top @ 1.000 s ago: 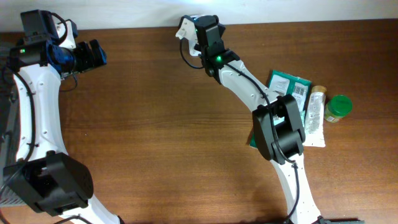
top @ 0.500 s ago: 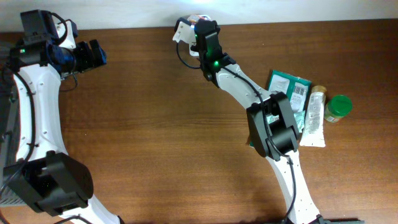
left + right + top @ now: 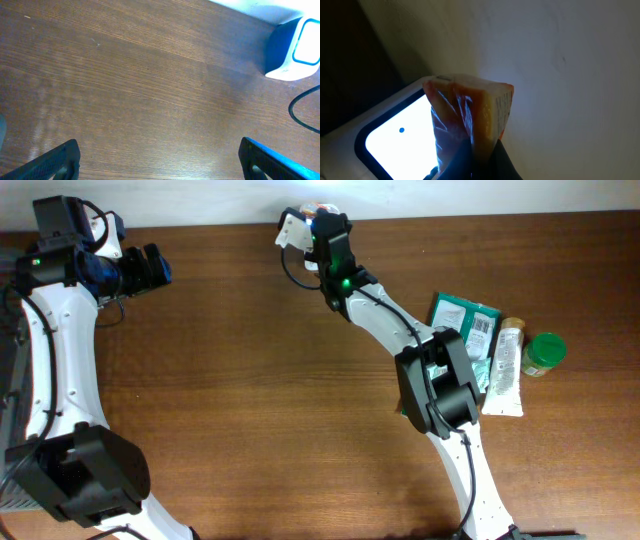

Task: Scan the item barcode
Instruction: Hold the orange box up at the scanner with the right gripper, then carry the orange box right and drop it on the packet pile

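Note:
The item, an orange plastic-wrapped packet [image 3: 470,107], is pinched between the dark fingers [image 3: 502,161] of my right gripper [image 3: 479,150], which is shut on it. It is held upright right beside the scanner's lit white window [image 3: 395,137]. From overhead, the right gripper [image 3: 322,218] is at the table's far edge, next to the white scanner [image 3: 291,227]; the packet barely shows there. In the left wrist view the scanner [image 3: 295,47] is a blue-and-white box at the top right. My left gripper [image 3: 146,268] hovers open at the far left, with only bare wood between its fingers [image 3: 62,160].
A green packet [image 3: 462,315], a pale tube [image 3: 508,352] and a green-lidded jar [image 3: 546,352] lie together at the right side. A dark cable [image 3: 291,272] loops from my right gripper. The wall runs along the table's far edge.
My right gripper has shifted slightly left with the packet, closer to the scanner. The left arm has not moved.

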`<state>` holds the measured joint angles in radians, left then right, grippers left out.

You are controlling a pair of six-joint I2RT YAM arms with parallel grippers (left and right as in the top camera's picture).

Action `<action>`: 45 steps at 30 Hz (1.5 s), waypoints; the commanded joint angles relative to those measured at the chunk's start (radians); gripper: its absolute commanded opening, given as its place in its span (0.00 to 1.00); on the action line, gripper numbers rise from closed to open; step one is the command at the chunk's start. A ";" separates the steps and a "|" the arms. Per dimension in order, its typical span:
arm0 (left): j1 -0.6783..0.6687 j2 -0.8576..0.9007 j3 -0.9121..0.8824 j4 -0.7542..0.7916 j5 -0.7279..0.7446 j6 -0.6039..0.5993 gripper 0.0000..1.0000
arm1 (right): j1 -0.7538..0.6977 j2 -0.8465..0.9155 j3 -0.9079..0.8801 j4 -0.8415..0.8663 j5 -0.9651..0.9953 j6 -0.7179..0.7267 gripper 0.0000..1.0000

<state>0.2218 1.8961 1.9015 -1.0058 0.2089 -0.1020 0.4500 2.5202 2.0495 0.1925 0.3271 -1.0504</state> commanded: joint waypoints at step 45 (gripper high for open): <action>0.001 0.008 -0.003 0.001 0.003 -0.006 0.99 | -0.571 -0.649 -0.617 -1.084 -0.193 1.395 0.42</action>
<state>0.2218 1.8961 1.9015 -1.0058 0.2085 -0.1020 -0.1066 1.8732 1.4525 -0.9009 0.1383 0.3500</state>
